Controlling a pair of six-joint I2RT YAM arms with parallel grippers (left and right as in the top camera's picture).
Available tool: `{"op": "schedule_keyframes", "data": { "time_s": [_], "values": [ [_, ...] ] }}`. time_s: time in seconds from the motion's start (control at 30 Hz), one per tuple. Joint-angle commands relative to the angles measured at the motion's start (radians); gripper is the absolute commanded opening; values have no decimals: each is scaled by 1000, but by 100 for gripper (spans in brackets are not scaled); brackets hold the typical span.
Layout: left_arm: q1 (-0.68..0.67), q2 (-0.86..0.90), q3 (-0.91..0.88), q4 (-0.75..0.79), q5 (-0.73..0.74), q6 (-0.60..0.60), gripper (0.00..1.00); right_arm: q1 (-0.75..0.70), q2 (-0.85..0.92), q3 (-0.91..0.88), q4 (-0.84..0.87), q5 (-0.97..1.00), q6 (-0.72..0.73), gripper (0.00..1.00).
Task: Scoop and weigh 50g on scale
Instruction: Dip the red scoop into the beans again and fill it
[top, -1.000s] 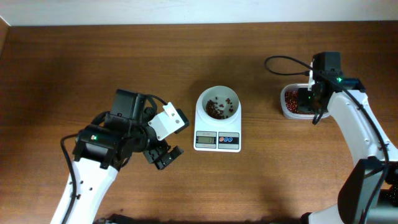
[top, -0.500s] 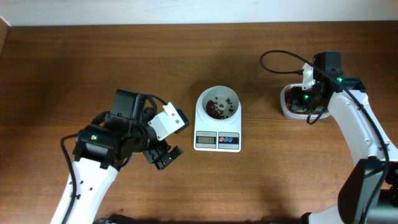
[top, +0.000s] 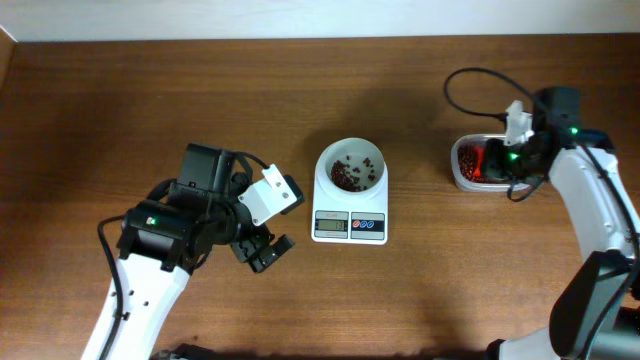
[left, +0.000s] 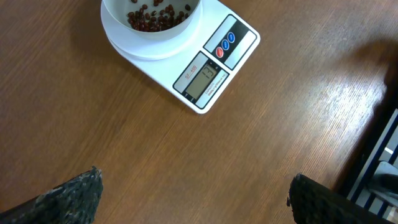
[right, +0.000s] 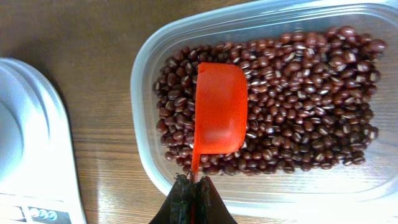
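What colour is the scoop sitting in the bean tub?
The scoop is plain orange-red, with no pattern. It shows best in the right wrist view.

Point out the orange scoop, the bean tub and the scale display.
orange scoop (right: 219, 106), right wrist view, its bowl.
bean tub (right: 142, 99), right wrist view, left rim.
scale display (left: 202, 79), left wrist view, screen centre.

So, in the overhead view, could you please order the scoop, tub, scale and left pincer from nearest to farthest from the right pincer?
1. Red scoop, held in the right pincer.
2. Clear tub, beneath it.
3. Scale, table centre.
4. Left pincer, far left.
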Motion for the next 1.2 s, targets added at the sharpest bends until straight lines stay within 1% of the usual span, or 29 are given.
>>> {"op": "schedule_keyframes", "data": {
  "time_s": [0.0, 0.13, 0.27, 0.37, 0.63, 0.83, 1.0, 1.07, 1.17],
  "values": [
    [5, -4, 16, 1, 18, 15, 99, -57, 23, -10, 0, -136, 3, 4],
    [5, -4, 16, 1, 18, 15, 99, -105, 79, -10, 0, -219, 3, 4],
    [5, -4, 16, 2, 18, 15, 99, -149, 141, -10, -8, -339, -48, 4],
    [5, -4, 16, 1, 18, 15, 99, -175, 163, -10, -19, -371, -48, 4],
    [5, -4, 16, 1, 18, 15, 99, -252, 164, -10, -60, -388, -48, 4],
    [5, -4, 16, 1, 18, 15, 99, -319, 164, -10, -72, -557, -82, 4],
    [5, -4, 16, 1, 18, 15, 99, -365, 164, -10, -82, -580, -83, 4],
    [5, -4, 16, 1, 18, 15, 99, -381, 164, -10, -87, -629, -122, 4],
    [5, -4, 16, 1, 18, 15, 99, -403, 164, -10, -98, -663, -128, 4]
  ]
}}
